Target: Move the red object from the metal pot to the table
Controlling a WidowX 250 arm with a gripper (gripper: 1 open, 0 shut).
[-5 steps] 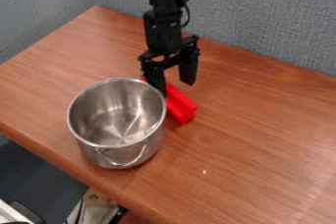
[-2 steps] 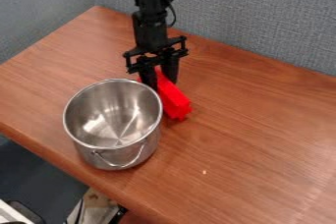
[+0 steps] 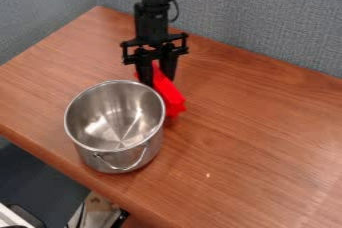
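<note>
The red object, a bright red bar, stands tilted on the table just right of the metal pot, outside it. Its upper end sits between the fingers of my gripper, which comes straight down from above and is shut on it. The bar's lower end is at or just above the tabletop; I cannot tell whether it touches. The shiny pot stands near the table's front edge, and nothing shows inside it. Its small handle faces the front.
The wooden tabletop runs out to the right and back left of the pot. Its front edge passes close under the pot. A grey wall stands behind the table, and the black arm rises in front of it.
The jaws have narrowed from wide open onto the red object's upper end. The arm has shifted a little left, and the red object has moved left and tilted with it.
</note>
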